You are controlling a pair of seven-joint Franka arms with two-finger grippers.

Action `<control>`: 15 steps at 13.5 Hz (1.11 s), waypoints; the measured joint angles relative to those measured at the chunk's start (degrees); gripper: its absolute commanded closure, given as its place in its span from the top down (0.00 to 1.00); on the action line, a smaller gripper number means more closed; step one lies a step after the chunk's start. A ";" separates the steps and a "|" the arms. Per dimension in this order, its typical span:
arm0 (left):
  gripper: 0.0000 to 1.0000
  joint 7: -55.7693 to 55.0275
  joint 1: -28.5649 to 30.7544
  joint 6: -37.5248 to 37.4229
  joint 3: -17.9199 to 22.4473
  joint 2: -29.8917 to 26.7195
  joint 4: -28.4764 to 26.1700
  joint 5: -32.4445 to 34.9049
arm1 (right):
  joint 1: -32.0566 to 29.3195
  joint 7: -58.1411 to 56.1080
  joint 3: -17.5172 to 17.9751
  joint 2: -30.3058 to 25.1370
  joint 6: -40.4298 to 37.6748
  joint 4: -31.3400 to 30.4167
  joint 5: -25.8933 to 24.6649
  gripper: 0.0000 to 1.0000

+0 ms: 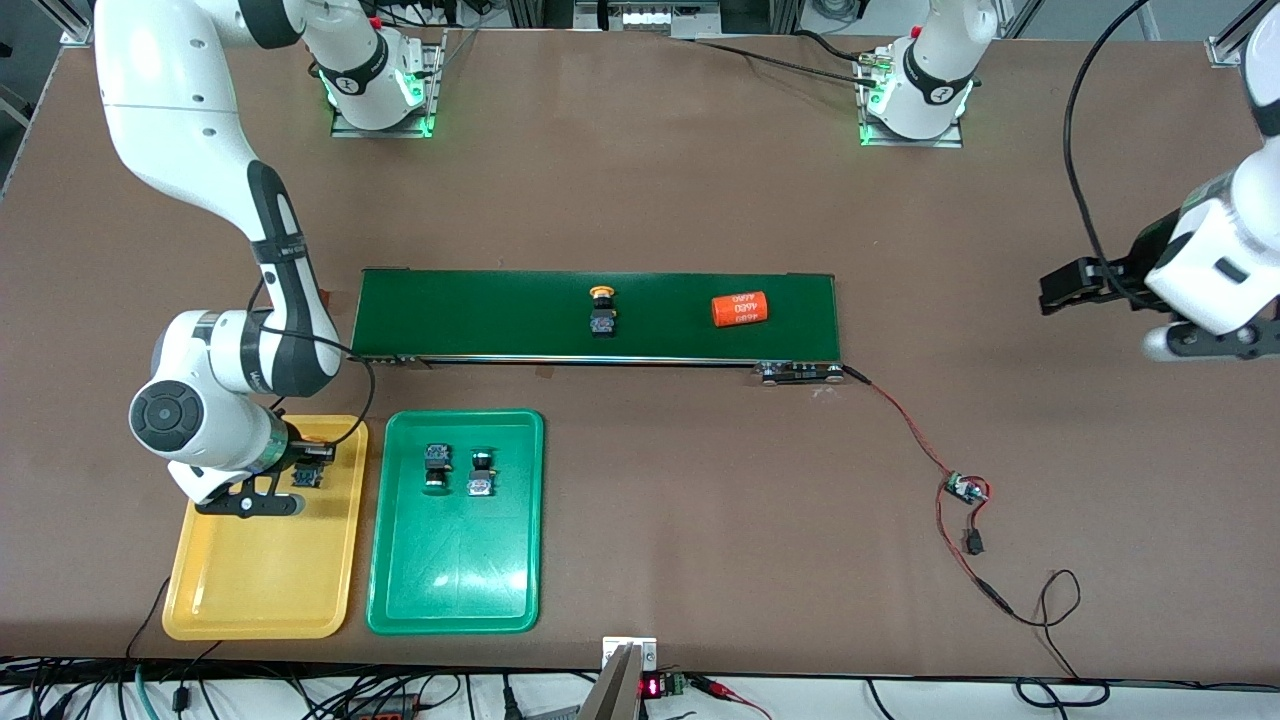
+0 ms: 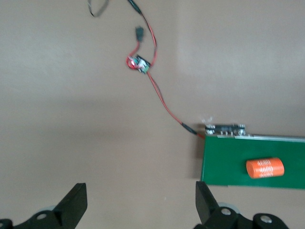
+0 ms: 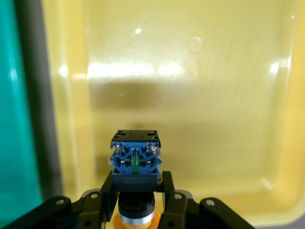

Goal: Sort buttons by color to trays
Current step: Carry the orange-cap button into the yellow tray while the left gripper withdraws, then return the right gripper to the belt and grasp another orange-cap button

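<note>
Brown worktop (image 1: 640, 200) carries the yellow tray (image 1: 260, 590), over which the right gripper (image 3: 138, 200) clamps a yellow-capped button (image 3: 135, 162). Release looks next. Well away from that tray, the left gripper (image 2: 140, 205) moves, fingers apart.

A brown table (image 1: 650, 200) carries a green belt (image 1: 500, 315) mid-table, yellow tray (image 1: 265, 580) and green tray (image 1: 455, 570) side by side near the camera-side edge, and a small wired board (image 1: 965, 489).

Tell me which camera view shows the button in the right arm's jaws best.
The right wrist view. The held button fills its middle over the yellow tray, blue body up and orange cap down between the right gripper jaws. The front view shows it small and partly hidden. The left wrist view misses it.
</note>
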 measured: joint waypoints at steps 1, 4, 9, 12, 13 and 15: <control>1.00 0.01 -0.62 2.55 1.10 -2.18 -2.94 -0.01 | -0.40 -0.55 0.00 0.82 2.24 0.00 -0.03 0.00; 1.00 2.53 -0.92 7.61 2.09 -10.06 -14.48 -0.22 | -1.14 -0.98 0.00 2.82 6.58 0.06 -0.09 1.00; 1.00 4.83 -0.93 8.44 2.60 -14.01 -20.11 -1.28 | -1.31 -0.96 0.10 2.45 6.22 1.03 -0.04 1.00; 1.00 4.83 -1.22 7.93 2.43 -13.95 -20.18 -1.28 | 0.42 0.10 0.65 -1.47 -4.28 1.37 0.05 1.00; 1.00 4.83 -1.29 7.93 2.40 -13.95 -20.17 -1.28 | 1.44 1.01 0.75 -3.42 -7.97 1.38 0.09 1.00; 1.00 4.83 -1.43 7.93 2.36 -13.95 -20.08 -1.28 | 4.03 2.98 1.09 -6.90 -14.42 1.31 0.22 1.00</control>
